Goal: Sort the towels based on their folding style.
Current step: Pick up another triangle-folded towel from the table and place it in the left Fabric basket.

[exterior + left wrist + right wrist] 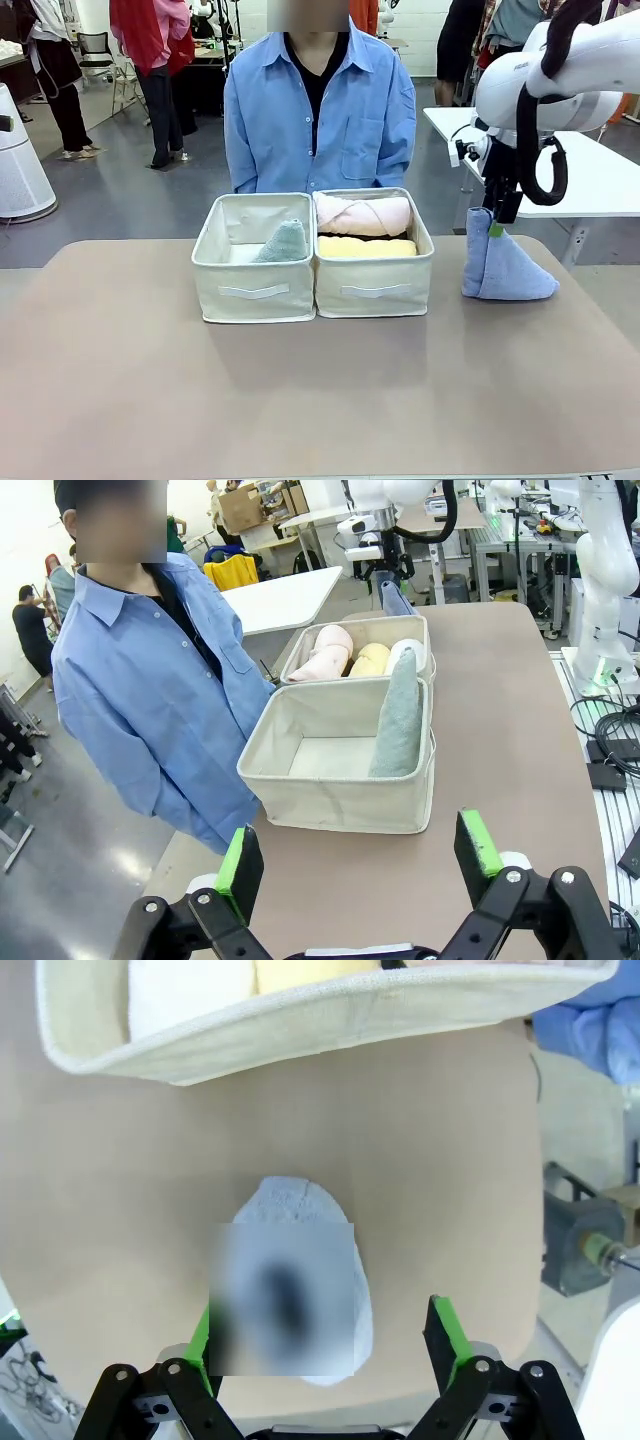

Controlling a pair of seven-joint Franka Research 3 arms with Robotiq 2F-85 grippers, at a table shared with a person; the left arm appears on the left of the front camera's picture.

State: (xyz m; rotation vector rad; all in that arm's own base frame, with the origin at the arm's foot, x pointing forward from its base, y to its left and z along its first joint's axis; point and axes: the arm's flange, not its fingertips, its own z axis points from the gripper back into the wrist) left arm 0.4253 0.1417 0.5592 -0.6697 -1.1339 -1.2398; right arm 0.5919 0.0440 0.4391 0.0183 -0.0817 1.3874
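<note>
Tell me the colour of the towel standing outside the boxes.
The towel is blue; the front view shows it best.

Wide taupe table point(300, 400) up front, with rounded corners and a matte top. Behind it there's smooth grey floor point(120, 215), and a pale sheen of light lies on it in the left wrist view. Off to the right stands a white table point(610, 185) on metal legs. Far left, a white ribbed drum-shaped unit point(18, 170) sits on the floor, with a black office chair point(95, 48) further back. Cardboard boxes point(245, 505) are piled far back, and black cables point(612, 730) trail beside the table.
</note>
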